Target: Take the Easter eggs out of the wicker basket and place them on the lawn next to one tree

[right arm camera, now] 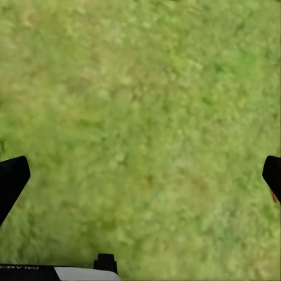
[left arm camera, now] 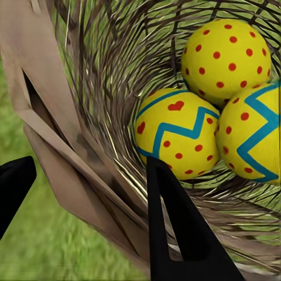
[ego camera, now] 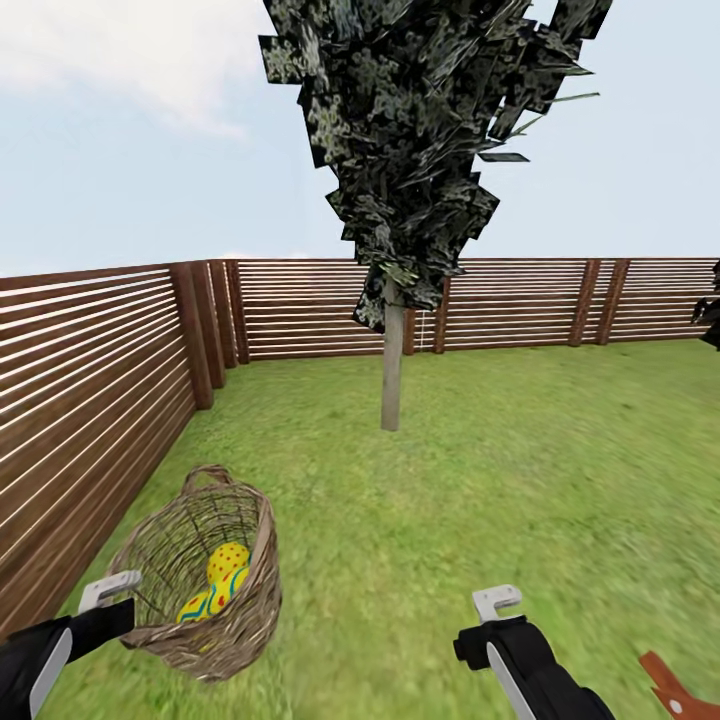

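Left gripper [left arm camera: 88,193] clamped on the basket [ego camera: 200,590] rim, one finger inside and one outside the weave.
Three eggs [left arm camera: 175,140] lie in its base; fence [ego camera: 90,400] close alongside. Right gripper [right arm camera: 140,175], fingers wide apart, hangs over open lawn [ego camera: 480,470] before the tree [ego camera: 392,370].

Both arms are black with white panels; the left gripper [ego camera: 118,590] and right gripper [ego camera: 497,601] have black fingers.

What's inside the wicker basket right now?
The brown open-weave wicker basket holds three yellow Easter eggs: one with red dots, one with a heart and teal zigzag, and one partly cut off at the picture edge. The basket floor beneath them is covered.
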### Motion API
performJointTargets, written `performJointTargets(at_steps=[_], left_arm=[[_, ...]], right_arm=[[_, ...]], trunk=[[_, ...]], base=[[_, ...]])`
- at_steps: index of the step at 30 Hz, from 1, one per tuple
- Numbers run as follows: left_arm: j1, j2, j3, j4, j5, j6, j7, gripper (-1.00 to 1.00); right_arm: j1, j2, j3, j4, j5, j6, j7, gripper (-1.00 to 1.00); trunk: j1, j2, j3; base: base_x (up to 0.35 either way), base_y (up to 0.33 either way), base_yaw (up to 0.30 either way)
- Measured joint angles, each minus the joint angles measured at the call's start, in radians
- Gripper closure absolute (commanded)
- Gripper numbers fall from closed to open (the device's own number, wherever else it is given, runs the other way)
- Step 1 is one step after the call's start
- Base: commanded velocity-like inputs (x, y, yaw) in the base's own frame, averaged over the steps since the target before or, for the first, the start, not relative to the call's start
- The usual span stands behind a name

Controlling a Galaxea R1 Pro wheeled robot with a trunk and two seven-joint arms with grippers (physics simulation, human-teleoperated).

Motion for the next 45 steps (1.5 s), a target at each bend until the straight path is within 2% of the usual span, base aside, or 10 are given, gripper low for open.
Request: performJointTargets(at_steps=[37,38,40,42,45], left_arm=[[0.000,-0.004,-0.003,0.002,-0.005,0.003,0.003,1.00],[0.000,-0.003,-0.002,0.001,-0.003,0.002,0.003,1.00],[0.000,-0.003,-0.001,0.001,0.002,0.002,0.002,1.00],[0.000,-0.004,-0.001,0.001,-0.001,0.002,0.003,1.00],[0.000,-0.004,-0.002,0.002,0.001,0.002,0.002,1.00]], right_arm=[[0.000,0.004,0.004,0.000,0.008,0.001,-0.006,-1.00],[0.000,0.005,0.035,0.000,0.007,0.001,-0.006,-1.00],[0.001,0.003,0.122,0.000,0.006,0.000,-0.008,-1.00],[0.000,0.002,0.137,0.000,0.006,0.001,-0.009,-1.00],[0.000,0.001,0.136,0.000,0.002,0.004,-0.008,-1.00]], trunk=[[0.000,0.000,0.000],[0.000,0.000,0.000],[0.000,0.000,0.000],[0.000,0.000,0.000],[0.000,0.000,0.000]], base=[[0.334,0.000,-0.010],[0.335,0.000,-0.277],[0.335,0.000,-0.295],[0.334,0.000,-0.299],[0.334,0.000,-0.300]])
